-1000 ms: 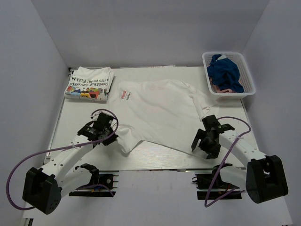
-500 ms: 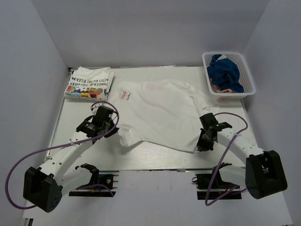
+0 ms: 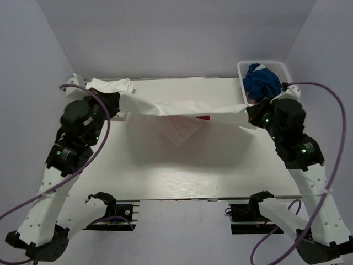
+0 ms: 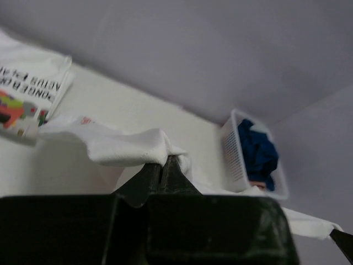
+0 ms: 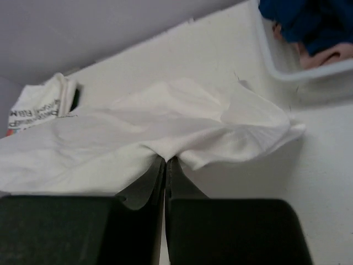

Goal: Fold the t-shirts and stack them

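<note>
Hanging stretched between the left tool (image 3: 114, 105) at ten o'clock and the right tool (image 3: 252, 113) at two, the red-print shirt (image 3: 182, 113) has come up off the surface (image 3: 182, 171), where it lay flat a second ago. Each tool is clamped on an edge. Fold apparently under way.

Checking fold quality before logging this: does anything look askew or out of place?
Only the white t-shirt: pinched between left gripper and right gripper, it is bunched into a band above the table, one loose flap sagging below. The folded shirt lies tidy.
</note>
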Tool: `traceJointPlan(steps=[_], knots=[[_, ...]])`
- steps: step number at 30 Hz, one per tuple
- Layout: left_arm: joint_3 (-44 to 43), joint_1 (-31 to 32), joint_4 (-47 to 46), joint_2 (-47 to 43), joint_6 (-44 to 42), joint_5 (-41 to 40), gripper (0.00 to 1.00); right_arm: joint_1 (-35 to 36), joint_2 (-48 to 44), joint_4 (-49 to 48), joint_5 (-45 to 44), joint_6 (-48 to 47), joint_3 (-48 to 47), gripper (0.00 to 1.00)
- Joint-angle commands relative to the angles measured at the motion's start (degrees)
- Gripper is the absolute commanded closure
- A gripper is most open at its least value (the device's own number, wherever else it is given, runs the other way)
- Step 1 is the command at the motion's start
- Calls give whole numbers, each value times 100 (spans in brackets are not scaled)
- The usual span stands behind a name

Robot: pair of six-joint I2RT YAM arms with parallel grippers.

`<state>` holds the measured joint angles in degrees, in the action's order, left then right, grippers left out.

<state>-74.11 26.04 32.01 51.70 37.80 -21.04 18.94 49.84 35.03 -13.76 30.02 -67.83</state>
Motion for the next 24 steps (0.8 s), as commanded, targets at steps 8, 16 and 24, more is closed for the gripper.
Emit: traceJointPlan(steps=[8,16,24], knots=[[-3072,-108,-451,-3,-1520,705,100,-13,395,751,900,-1112,-3811,100],[-6053,-108,-160,876,-1908,1346,100,-13,131,636,936,-1191,-5124,100],[-5352,-108,-1083,726,-2093,1067,100,-4,17,339,999,-1271,-4715,100]])
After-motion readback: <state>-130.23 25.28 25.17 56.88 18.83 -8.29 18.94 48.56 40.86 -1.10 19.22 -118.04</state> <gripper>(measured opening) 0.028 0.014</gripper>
